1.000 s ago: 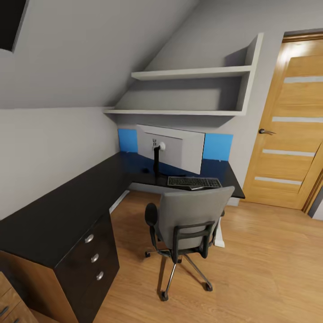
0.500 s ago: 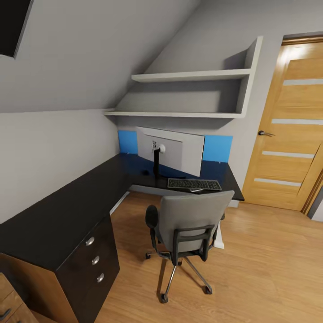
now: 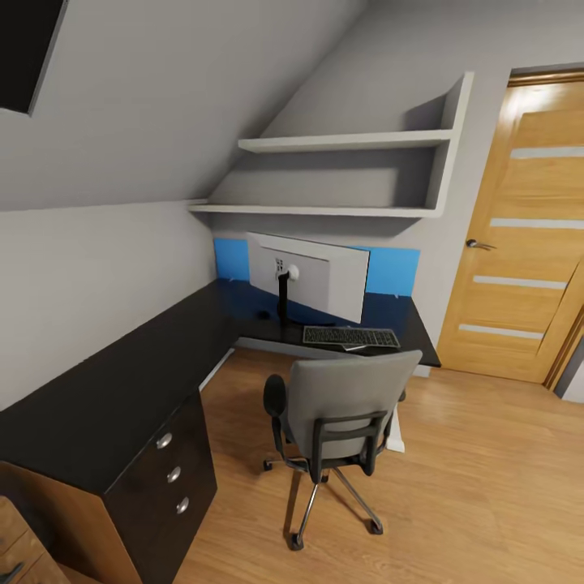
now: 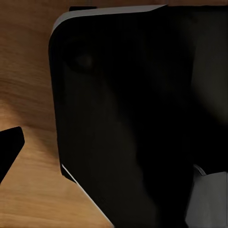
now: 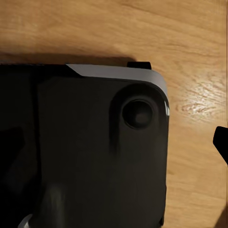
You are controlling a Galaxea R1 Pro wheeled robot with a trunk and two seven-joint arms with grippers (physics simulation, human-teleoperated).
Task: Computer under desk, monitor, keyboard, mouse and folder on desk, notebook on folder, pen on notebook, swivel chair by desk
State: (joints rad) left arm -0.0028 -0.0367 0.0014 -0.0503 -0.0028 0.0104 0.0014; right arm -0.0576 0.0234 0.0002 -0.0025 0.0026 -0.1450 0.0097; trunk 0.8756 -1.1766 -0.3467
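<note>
Bench [image 3: 122, 389]: L-shaped, black-topped, along the wall. Monitor [image 3: 312, 276] stands at its corner (pale back facing out); keyboard [image 3: 351, 337] lies just beside the stand, near the bench edge. Swivel chair [image 3: 341, 422] sits on the wood floor [image 3: 454, 487] just before the keyboard. Pincer states: cannot tell.

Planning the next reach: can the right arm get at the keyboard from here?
Probably not yet. The keyboard lies on the far part of the desk, across open floor, and the swivel chair stands directly in front of it. The robot likely has to drive closer first.
</note>
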